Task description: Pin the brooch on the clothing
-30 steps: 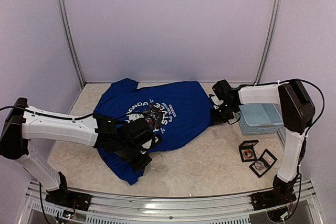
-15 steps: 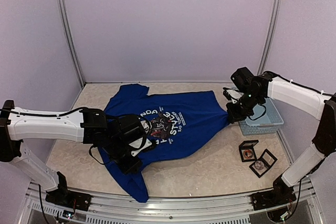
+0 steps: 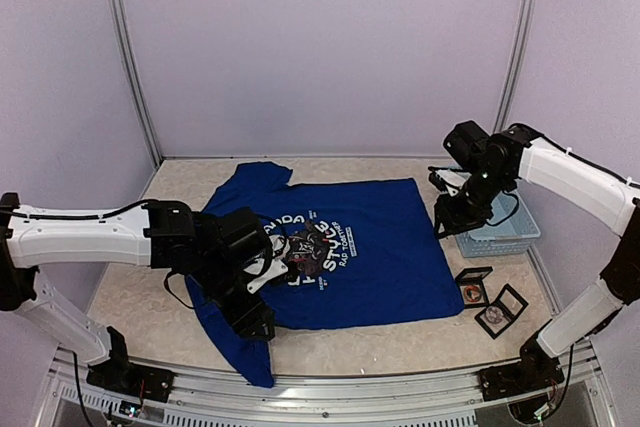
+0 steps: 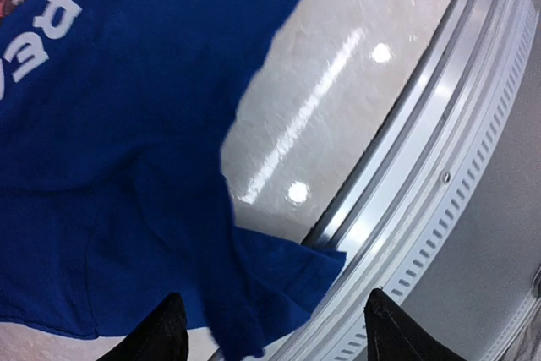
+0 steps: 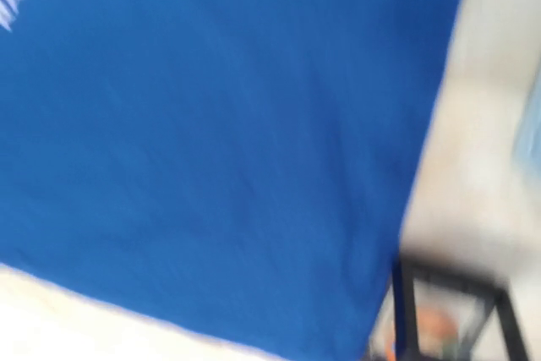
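Observation:
The clothing (image 3: 380,247), a royal-blue T-shirt, lies spread flat on the table with its round panda print (image 3: 308,243) facing up. My left gripper (image 3: 256,325) hovers over the near sleeve (image 3: 250,359), open. In the left wrist view its black fingertips (image 4: 165,336) stand wide apart above that sleeve (image 4: 254,293), gripping nothing. My right gripper (image 3: 448,219) is at the shirt's right edge. Its fingers are out of the blurred right wrist view, which shows mostly blue cloth (image 5: 237,124). A small round piece, perhaps the brooch (image 3: 472,293), sits in a black-framed box.
Two black-framed boxes (image 3: 473,287) (image 3: 500,309) lie right of the shirt's hem; one (image 5: 448,310) shows in the right wrist view. A light-blue basket (image 3: 505,229) stands behind them. The metal rail (image 4: 423,209) runs along the table's near edge.
Both arms drew the shirt apart and it now lies flat instead of bunched. The left gripper has opened and let the sleeve go. The right gripper no longer pulls the cloth.

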Motion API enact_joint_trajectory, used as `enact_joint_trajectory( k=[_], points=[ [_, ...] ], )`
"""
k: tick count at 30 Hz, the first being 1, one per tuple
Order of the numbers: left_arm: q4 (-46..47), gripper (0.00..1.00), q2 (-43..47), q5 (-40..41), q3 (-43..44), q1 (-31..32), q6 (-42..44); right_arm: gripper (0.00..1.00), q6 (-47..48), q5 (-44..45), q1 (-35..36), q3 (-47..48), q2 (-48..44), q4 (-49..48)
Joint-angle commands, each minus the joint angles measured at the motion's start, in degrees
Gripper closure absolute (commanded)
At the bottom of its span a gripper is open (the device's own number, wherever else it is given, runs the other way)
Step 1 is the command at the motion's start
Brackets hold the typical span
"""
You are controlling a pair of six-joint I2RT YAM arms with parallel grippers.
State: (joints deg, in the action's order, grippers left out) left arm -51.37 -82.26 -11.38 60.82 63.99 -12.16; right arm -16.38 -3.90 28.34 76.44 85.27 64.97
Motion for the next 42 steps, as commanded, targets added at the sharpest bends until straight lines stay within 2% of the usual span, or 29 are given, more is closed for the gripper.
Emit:
enact_joint_trajectory(
  k=[1, 3, 6, 9, 12, 17, 24, 27, 31, 34, 36, 39, 42],
  points=[
    [11.6, 0.35, 4.8, -1.2, -0.2, -12.2, -4.6, 0.58, 1.9, -0.4, 0.4, 3.9, 4.7, -11.2],
    [16.3, 0.36, 6.8, -0.6, -3.0, -18.0, -7.6, 0.63, 2.5, 2.6, 0.4, 6.1, 10.0, -15.5],
    [20.5, 0.36, 9.6, 4.2, -7.8, -22.7, -11.5, 0.72, 3.9, 6.8, -0.1, 10.8, 19.7, -20.5],
    [23.8, 0.46, 12.5, 8.5, -14.4, -27.0, -17.2, 0.79, 4.6, 8.3, -1.3, 14.3, 27.3, -26.3],
    [26.9, 0.56, 12.0, 9.9, -21.2, -29.0, -23.6, 0.84, 4.0, 8.9, -2.7, 17.6, 34.1, -30.3],
    [32.2, 0.58, 7.7, 13.4, -28.1, -32.3, -29.1, 0.88, 4.0, 8.6, -4.0, 21.6, 43.1, -33.8],
    [31.2, 0.57, 8.2, 24.2, -28.0, -43.8, -29.9, 0.89, 4.3, 9.8, -6.8, 31.8, 53.0, -33.1],
    [33.0, 0.57, 8.0, 29.1, -25.7, -45.9, -27.2, 0.89, 5.6, 9.9, -7.2, 37.9, 56.0, -32.8],
    [31.7, 0.57, 3.7, 28.6, -20.1, -47.0, -24.7, 0.86, 8.6, 6.5, -7.1, 47.9, 60.0, -30.1],
    [30.3, 0.56, 4.5, 30.3, -17.6, -44.4, -23.3, 0.85, 10.0, 8.1, -5.7, 53.4, 59.2, -27.0],
    [29.7, 0.56, 7.5, 30.5, -17.3, -40.8, -22.5, 0.84, 11.2, 9.3, -3.6, 51.1, 54.9, -27.4],
    [29.7, 0.56, 10.9, 26.8, -18.9, -36.7, -23.3, 0.83, 13.7, 9.4, 2.3, 38.0, 43.6, -32.9],
    [30.6, 0.57, 11.2, 22.4, -22.0, -34.9, -26.2, 0.85, 15.7, 1.2, 11.1, 19.9, 31.3, -42.8]
  ],
)
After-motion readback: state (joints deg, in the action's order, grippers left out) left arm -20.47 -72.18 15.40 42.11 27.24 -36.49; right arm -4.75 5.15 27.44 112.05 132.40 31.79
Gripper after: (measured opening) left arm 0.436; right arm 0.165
